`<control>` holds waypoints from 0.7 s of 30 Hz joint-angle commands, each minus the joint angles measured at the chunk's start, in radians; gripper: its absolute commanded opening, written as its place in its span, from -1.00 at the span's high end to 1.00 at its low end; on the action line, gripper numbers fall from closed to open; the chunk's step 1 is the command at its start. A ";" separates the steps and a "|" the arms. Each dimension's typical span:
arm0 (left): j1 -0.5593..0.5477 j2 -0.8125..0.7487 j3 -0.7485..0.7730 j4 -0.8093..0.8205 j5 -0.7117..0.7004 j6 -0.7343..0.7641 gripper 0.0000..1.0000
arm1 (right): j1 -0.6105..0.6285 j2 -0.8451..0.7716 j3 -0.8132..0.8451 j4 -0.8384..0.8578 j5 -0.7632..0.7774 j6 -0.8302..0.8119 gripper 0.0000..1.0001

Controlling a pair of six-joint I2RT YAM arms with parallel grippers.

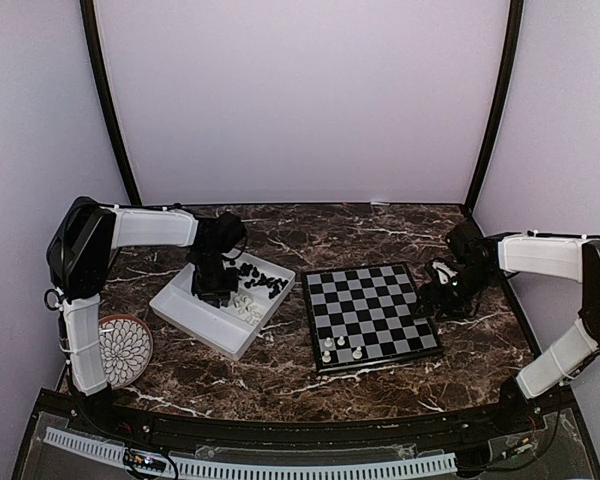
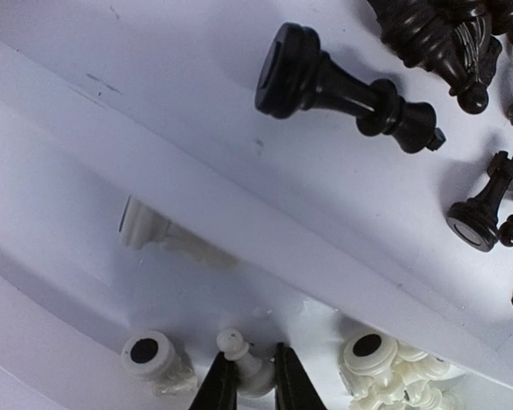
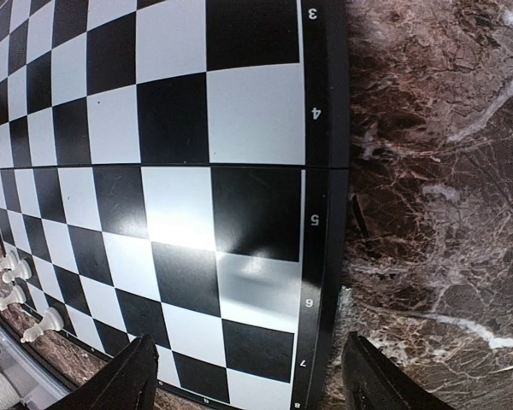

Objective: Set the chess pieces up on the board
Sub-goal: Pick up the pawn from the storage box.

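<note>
The board (image 1: pixel 372 313) lies mid-table with four white pieces (image 1: pixel 340 348) near its front left corner. Those pieces also show at the far left of the right wrist view (image 3: pixel 17 286). My left gripper (image 2: pixel 250 380) is down in the white divided tray (image 1: pixel 185 305), shut on a white pawn (image 2: pixel 244 359) lying in the white pieces' compartment. Other white pieces (image 2: pixel 385 367) lie beside it; black pieces (image 2: pixel 350 90) lie in the neighbouring compartment. My right gripper (image 3: pixel 248 376) is open and empty, hovering over the board's right edge (image 3: pixel 321 256).
A round patterned plate (image 1: pixel 125 350) sits at the front left beside the left arm. The tray's divider wall (image 2: pixel 265 222) runs between the two compartments. Brown marble tabletop (image 3: pixel 436 213) lies right of the board. Pale walls enclose the table.
</note>
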 commanded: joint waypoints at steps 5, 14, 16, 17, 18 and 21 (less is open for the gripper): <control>0.006 -0.110 -0.081 -0.027 -0.022 0.117 0.79 | 0.008 -0.012 0.000 0.012 0.000 -0.005 -0.50; -0.026 -0.201 -0.139 0.067 0.098 0.264 0.79 | 0.008 -0.016 0.007 0.017 -0.011 -0.006 -0.50; -0.049 -0.216 -0.140 0.074 0.096 0.288 0.79 | 0.008 -0.016 0.015 0.017 -0.021 0.000 -0.49; -0.059 -0.232 -0.140 0.080 0.101 0.307 0.79 | 0.008 -0.021 0.021 0.019 -0.030 0.006 -0.49; -0.080 -0.253 -0.140 0.093 0.104 0.317 0.79 | 0.008 -0.026 0.032 0.023 -0.041 0.016 -0.49; -0.141 -0.300 -0.145 0.132 0.117 0.386 0.78 | 0.008 -0.041 0.066 0.050 -0.114 0.060 -0.49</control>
